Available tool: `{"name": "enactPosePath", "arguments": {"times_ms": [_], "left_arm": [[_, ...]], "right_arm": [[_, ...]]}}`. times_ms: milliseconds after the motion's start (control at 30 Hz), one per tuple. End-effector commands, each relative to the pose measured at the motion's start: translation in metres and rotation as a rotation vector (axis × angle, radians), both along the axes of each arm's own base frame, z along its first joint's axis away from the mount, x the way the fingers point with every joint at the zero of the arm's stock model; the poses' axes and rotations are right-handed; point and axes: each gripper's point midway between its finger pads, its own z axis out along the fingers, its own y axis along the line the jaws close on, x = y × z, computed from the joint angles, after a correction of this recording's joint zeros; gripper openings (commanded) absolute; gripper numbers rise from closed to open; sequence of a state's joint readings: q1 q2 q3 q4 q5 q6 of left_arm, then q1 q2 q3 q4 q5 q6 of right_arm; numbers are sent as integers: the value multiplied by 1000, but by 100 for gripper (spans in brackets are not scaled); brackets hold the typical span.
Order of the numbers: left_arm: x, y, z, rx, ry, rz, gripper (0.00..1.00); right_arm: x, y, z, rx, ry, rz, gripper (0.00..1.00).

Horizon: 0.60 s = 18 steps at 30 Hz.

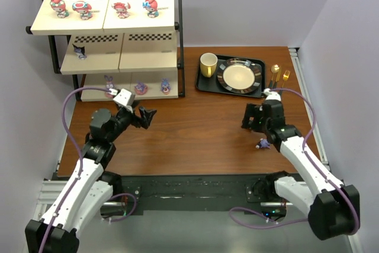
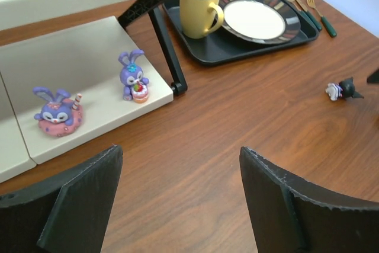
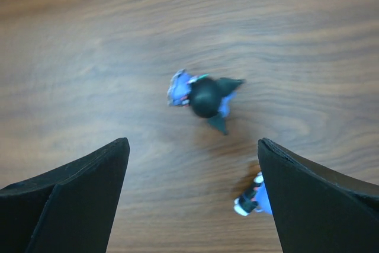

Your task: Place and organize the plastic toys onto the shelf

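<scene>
The right gripper (image 3: pixel 190 149) hangs over the wooden table (image 3: pixel 89 39), fingers spread wide with nothing between them; a dark navy figurine (image 3: pixel 204 96) lies on the wood just ahead of the gap; a second small toy (image 3: pixel 251 201) shows at one finger's inner edge, partly hidden; the left gripper (image 2: pixel 180 155) is likewise spread and empty; beyond its fingers, a purple bunny on a pink base (image 2: pixel 57 114) and another purple bunny (image 2: pixel 135 78) stand on the lowest board of the shelf (image 2: pixel 89 51).

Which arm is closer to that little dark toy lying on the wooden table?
Right. The right gripper hovers open over the dark toy; the left gripper sits across the table beside the shelf.
</scene>
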State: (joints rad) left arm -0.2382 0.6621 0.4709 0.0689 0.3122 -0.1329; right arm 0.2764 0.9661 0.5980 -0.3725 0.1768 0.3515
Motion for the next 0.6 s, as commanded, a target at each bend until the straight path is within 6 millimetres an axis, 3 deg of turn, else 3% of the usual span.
{"name": "enactPosePath", "arguments": {"times_ms": [0, 167, 233, 400, 567], "left_arm": [[-6, -7, 6, 43, -28, -29, 84], [-16, -18, 10, 42, -44, -73, 85], [-18, -20, 11, 43, -45, -83, 85], [-23, -27, 15, 48, -56, -107, 85], [-27, -30, 18, 46, -70, -119, 85]], "right_arm": [[9, -1, 1, 244, 5, -69, 91], [-1, -23, -11, 267, 55, -190, 88], [-5, -38, -3, 215, 34, -250, 88], [-38, -61, -6, 129, 117, -387, 87], [-59, -79, -8, 106, 147, -569, 75]]}}
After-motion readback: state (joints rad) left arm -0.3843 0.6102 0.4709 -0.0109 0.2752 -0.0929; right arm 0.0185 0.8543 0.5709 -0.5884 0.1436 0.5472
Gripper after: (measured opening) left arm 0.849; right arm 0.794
